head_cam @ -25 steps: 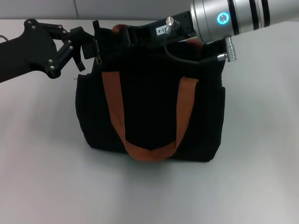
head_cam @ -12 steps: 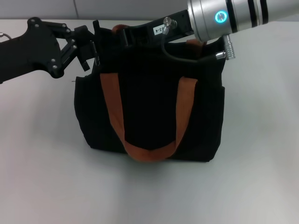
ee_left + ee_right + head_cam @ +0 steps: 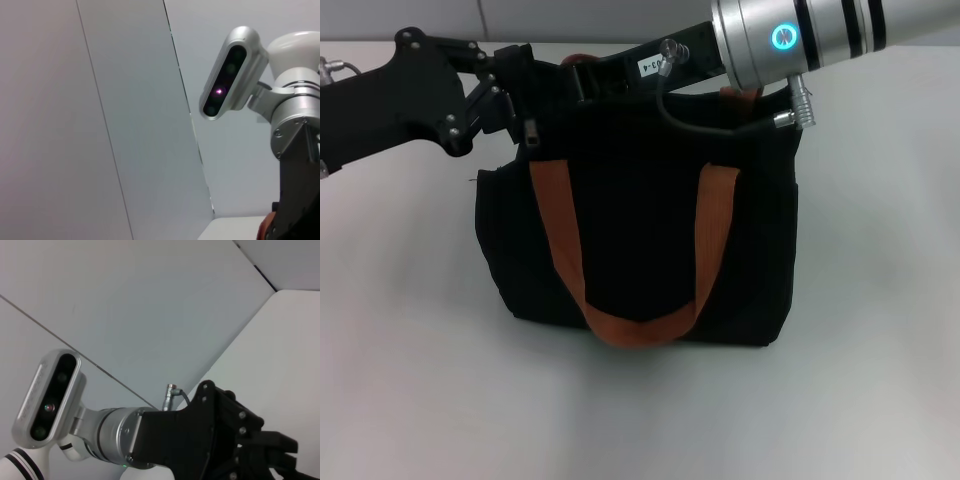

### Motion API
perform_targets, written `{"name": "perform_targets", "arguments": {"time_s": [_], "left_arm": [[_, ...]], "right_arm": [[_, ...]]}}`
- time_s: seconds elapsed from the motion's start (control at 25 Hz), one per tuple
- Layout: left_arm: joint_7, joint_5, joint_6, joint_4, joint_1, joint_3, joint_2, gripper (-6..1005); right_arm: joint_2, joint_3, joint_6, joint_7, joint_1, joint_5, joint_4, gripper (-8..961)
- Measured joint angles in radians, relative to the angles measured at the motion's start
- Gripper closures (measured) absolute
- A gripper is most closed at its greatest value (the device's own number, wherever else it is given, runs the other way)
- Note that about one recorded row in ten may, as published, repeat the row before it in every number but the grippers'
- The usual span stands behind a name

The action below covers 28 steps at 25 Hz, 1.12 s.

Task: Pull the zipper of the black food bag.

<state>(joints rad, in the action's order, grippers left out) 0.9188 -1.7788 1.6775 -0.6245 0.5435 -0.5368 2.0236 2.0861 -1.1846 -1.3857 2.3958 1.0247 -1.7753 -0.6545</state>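
The white table surface (image 3: 880, 330) carries one item: the boxy black fabric food bag (image 3: 640, 250), which stands upright near the far edge, at about mid-width. Two rust-orange webbing strap handles are fitted. The near handle (image 3: 635, 325) hangs down the front panel in a U-shaped loop; of the far handle (image 3: 582, 58), only a small part shows above the top edge.

The right arm (image 3: 800, 35), a silver cylinder with a lit blue ring, enters from the far right corner and extends across the bag's top edge. The right gripper (image 3: 582, 78) sits over the top edge, close to the bag's left corner. Whether its fingers are apart or together cannot be determined.

The left arm (image 3: 390, 95), a black linkage body, enters from the far left edge. The left gripper (image 3: 518, 88) is at the bag's top left corner, its fingers closed together beside the zipper (image 3: 531, 131), a small metal pull tab hanging at that corner. A grip on the tab cannot be confirmed.

The left wrist view shows the right arm's wrist camera (image 3: 231, 72).
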Motion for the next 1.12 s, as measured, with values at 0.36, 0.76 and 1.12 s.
{"name": "perform_targets", "arguments": {"time_s": [0.36,0.76,1.12], "left_arm": [[0.003,0.003,-0.007,-0.003,-0.018,0.008,-0.002,968],[0.005,0.006,-0.002,-0.006,-0.028,0.005,0.0,967],[0.005,0.007,0.007,-0.008,-0.028,0.005,0.001,967]], "right_arm": [[-0.002,0.002,-0.001,-0.01,-0.007,0.01,0.005,209],[-0.003,0.001,0.016,-0.012,-0.011,0.0,0.011,242],[-0.003,-0.01,0.039,-0.012,-0.011,0.0,0.022,580]]}}
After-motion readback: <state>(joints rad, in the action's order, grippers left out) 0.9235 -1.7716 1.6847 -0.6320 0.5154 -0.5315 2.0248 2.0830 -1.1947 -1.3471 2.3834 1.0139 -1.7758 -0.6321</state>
